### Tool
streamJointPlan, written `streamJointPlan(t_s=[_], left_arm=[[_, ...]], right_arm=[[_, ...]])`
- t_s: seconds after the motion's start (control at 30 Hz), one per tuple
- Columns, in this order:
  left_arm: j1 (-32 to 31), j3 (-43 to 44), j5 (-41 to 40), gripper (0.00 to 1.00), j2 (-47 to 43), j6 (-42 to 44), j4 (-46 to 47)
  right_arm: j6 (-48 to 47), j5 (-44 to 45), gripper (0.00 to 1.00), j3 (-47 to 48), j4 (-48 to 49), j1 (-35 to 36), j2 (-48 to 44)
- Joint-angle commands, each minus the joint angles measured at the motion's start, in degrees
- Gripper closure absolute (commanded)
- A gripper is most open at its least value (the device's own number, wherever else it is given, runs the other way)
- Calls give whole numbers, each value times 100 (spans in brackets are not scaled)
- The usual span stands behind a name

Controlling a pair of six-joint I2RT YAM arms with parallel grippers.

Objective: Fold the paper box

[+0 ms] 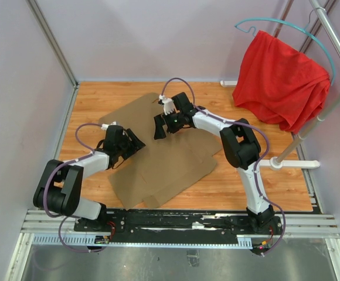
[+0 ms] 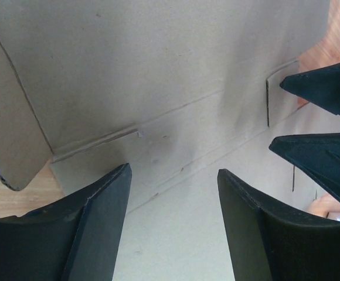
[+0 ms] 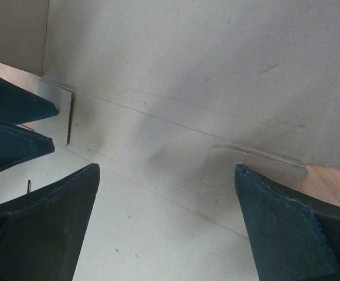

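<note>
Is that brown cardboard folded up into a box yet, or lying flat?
Spread flat. The paper box lies as an open sheet on the wooden table, with creases showing but no walls standing.

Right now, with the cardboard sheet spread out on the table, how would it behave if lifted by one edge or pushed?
Probably light and fairly stiff: the paper box is a thin corrugated sheet. It would likely hinge at its scored creases rather than stay rigid. Pushed, it may slide over the smooth wooden table.
</note>
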Motion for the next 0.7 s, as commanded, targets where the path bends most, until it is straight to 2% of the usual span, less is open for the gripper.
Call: streamJointPlan(t_s=[0.0,0.17,0.3,0.47,0.67], left_arm=[[-30,80,-274,32,-475,157,-236],[-25,502,-754,32,-1322,413,-795],[-21,748,-1201,31,-1538,613,-915],[-9,972,-1731,31,-1118,605,-798],[2,1242,-1858,33,-257,505,-1071]], right_arm=[[36,-11,1,-138,-279,-36,141],[45,-39,1,-140,-269,-60,178],[41,-52,1,-138,-267,-69,196],[56,-109,1,-126,-232,-74,256],[85,-166,2,-90,-242,-86,327]])
